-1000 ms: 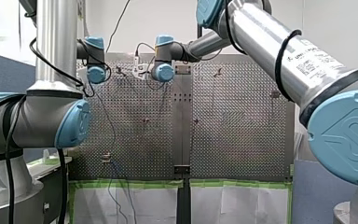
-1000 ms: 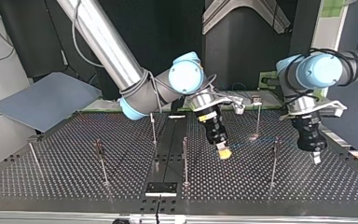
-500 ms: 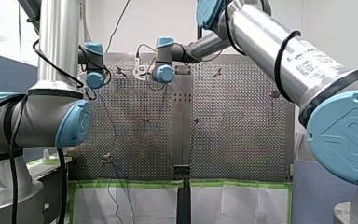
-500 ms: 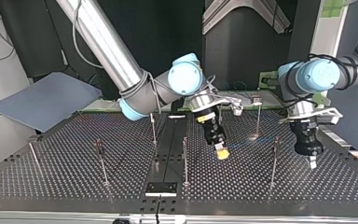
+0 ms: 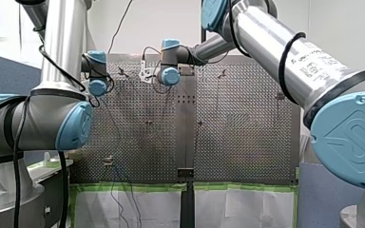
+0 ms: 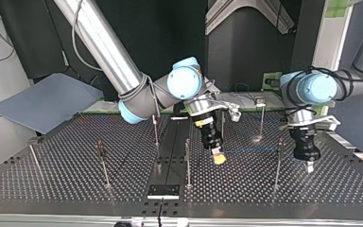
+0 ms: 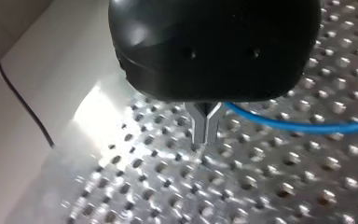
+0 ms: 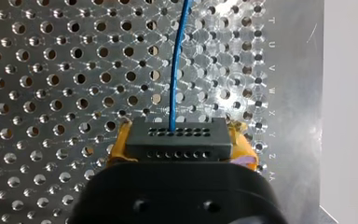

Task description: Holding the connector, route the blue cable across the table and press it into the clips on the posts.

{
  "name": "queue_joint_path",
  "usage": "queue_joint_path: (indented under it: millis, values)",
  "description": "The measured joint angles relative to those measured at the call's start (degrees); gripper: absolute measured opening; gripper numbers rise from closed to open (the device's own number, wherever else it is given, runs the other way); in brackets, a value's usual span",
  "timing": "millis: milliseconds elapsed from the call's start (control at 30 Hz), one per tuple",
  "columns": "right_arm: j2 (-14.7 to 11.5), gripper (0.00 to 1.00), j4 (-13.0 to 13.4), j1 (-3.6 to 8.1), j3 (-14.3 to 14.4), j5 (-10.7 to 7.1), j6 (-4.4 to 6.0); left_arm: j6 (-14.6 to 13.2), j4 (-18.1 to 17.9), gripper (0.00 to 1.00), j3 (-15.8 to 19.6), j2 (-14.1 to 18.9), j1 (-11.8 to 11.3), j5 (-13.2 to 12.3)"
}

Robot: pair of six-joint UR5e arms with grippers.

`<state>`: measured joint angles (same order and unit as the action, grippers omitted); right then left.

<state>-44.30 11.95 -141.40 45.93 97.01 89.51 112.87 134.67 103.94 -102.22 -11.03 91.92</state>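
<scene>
Now | my right gripper [image 8: 182, 156] has its yellow pads [image 8: 244, 147] clamped on the black connector [image 8: 176, 133] | blue cable [image 8: 175, 70] runs ahead over the table [image 8: 51, 70] | my left gripper [image 7: 204, 128] has its fingers together, cable just beside | pull tight, go slow, push down at the post [image 6: 277, 170] clip

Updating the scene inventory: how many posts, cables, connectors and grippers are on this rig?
Posts: 6 clearly seen
Blue cable: 1
Connector: 1
Grippers: 2, left gripper and right gripper
Total: 10
</scene>
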Motion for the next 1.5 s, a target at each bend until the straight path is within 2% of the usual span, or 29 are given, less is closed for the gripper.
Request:
queue_joint_path:
  millis: [67, 100, 133, 200, 233, 300, 333, 367, 400, 667, 800, 967, 1100, 1233, 1367, 1500]
  values:
    - [0.05, 0.0, 0.01, 0.0, 0.01, -0.03, -0.01, -0.01, 0.18, 0.04, -0.03, -0.25, -0.04, 0.33]
    - [0.08, 0.0, 0.01, 0.01, 0.0, -0.04, -0.01, -0.02, 0.29, 0.25, -0.04, -0.33, -0.06, 0.53]
    - [0.11, 0.0, 0.01, 0.01, 0.0, -0.06, -0.02, -0.04, 0.4, 0.25, -0.04, -0.37, -0.06, 0.69]
    - [0.13, 0.0, 0.01, 0.01, 0.0, -0.1, -0.02, -0.17, 0.8, 0.52, -0.05, -0.39, -0.04, 1.18]
    - [0.15, 0.0, 0.01, 0.01, 0.0, -0.11, -0.02, -0.3, 1.06, 0.52, -0.05, -0.38, 0.02, 1.46]
    - [0.2, 0.0, -0.03, 0.01, 0.01, -0.13, -0.02, -0.83, 1.85, 0.71, -0.06, -0.38, 0.22, 2.27]
    - [0.21, 0.0, -0.04, 0.01, 0.0, -0.14, -0.02, -1.09, 2.22, 0.71, -0.06, -0.38, 0.32, 2.62]
    - [0.23, 0.0, -0.06, 0.01, 0.0, -0.16, -0.02, -1.28, 2.57, 0.89, -0.06, -0.37, 0.43, 2.9]
    - [0.25, 0.0, -0.08, 0.01, 0.0, -0.18, -0.02, -1.47, 3.09, 1.0, -0.07, -0.34, 0.55, 3.16]
    - [0.29, 0.0, -0.16, -0.31, 0.01, -0.12, -0.02, -3.2, 6.88, 1.0, -0.01, 0.89, 1.32, 5.61]
    - [0.29, 0.0, -0.2, -0.39, 0.0, -0.07, -0.02, -2.33, 9.13, 1.0, 0.09, 2.8, 1.66, 7.26]
    - [0.29, 0.0, -0.24, -0.4, 0.0, 0.0, 0.0, -1.01, 11.49, 1.0, 0.87, 5.09, 2.25, 6.07]
    - [0.28, 0.0, -0.3, -0.42, 0.01, 0.02, 0.05, -0.72, 13.57, 1.0, 2.48, 7.17, 2.86, 4.19]
    - [0.26, 0.0, -0.35, -0.42, 0.01, 0.03, 0.06, -0.1, 15.5, 1.0, 4.34, 9.11, 3.59, 3.41]
    - [0.25, 0.0, -0.46, -0.46, 0.0, 0.06, 0.07, 0.23, 17.5, 1.0, 6.32, 11.1, 4.38, 3.83]
    - [0.24, 0.0, -0.57, -0.49, 0.0, 0.17, 0.09, 0.78, 19.84, 1.0, 7.78, 13.3, 5.53, 5.54]
